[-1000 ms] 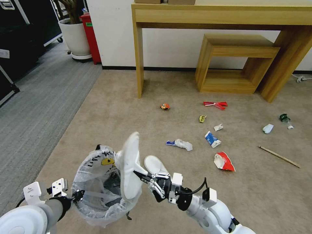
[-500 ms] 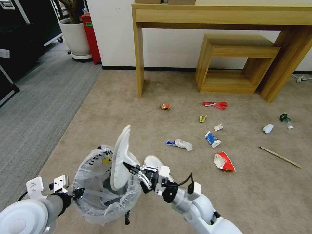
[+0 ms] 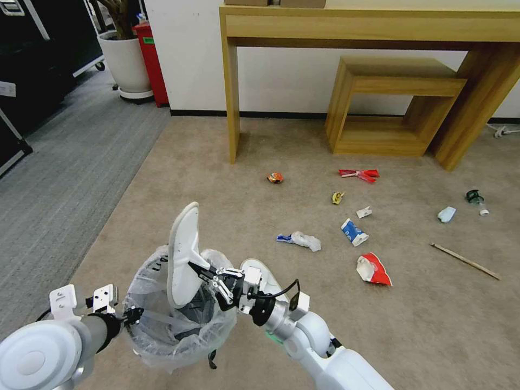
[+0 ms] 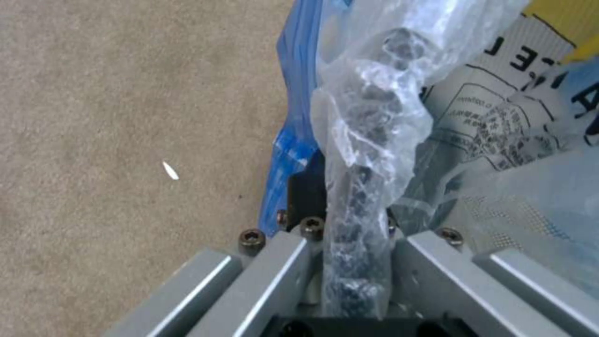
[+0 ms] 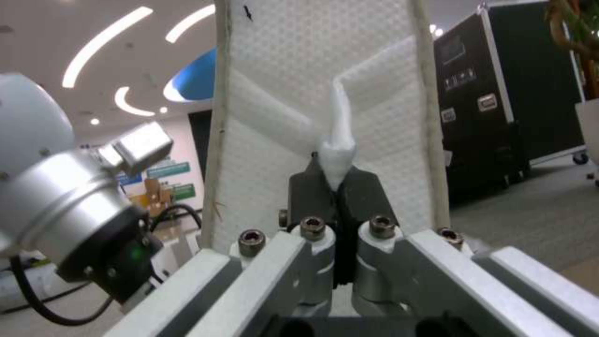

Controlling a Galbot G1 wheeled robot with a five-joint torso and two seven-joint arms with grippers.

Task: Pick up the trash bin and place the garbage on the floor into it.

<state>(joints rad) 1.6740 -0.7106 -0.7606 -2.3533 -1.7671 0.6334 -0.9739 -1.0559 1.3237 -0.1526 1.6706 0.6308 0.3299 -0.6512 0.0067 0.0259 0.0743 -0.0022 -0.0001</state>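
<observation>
The trash bin (image 3: 162, 330), lined with a crinkly plastic bag, hangs at the lower left, and my left gripper (image 3: 131, 314) is shut on its rim (image 4: 355, 206). My right gripper (image 3: 199, 271) is shut on the strap of a white slipper (image 3: 182, 252), holding it upright over the bin's opening; the strap (image 5: 337, 140) sits pinched in the jaws. A second slipper (image 3: 264, 272) lies on the floor (image 3: 227, 211) beside the bin, partly behind my right arm. More garbage is scattered ahead: an orange packet (image 3: 275, 177), red wrappers (image 3: 359, 174), crumpled paper (image 3: 301, 240), a blue-white carton (image 3: 353, 232), a red carton (image 3: 372, 269), a bottle (image 3: 475, 199) and a wooden stick (image 3: 466, 261).
A tall wooden table (image 3: 368, 27) stands against the far wall with a lower wooden frame (image 3: 395, 103) under it. Grey striped carpet (image 3: 59, 179) runs along the left, with a white plant pot (image 3: 126, 65) and a red box (image 3: 150, 59) at the back.
My right gripper has carried the slipper leftward, from beside the bin's right edge to above its opening. The left gripper still holds the bin's rim, shifted slightly.
</observation>
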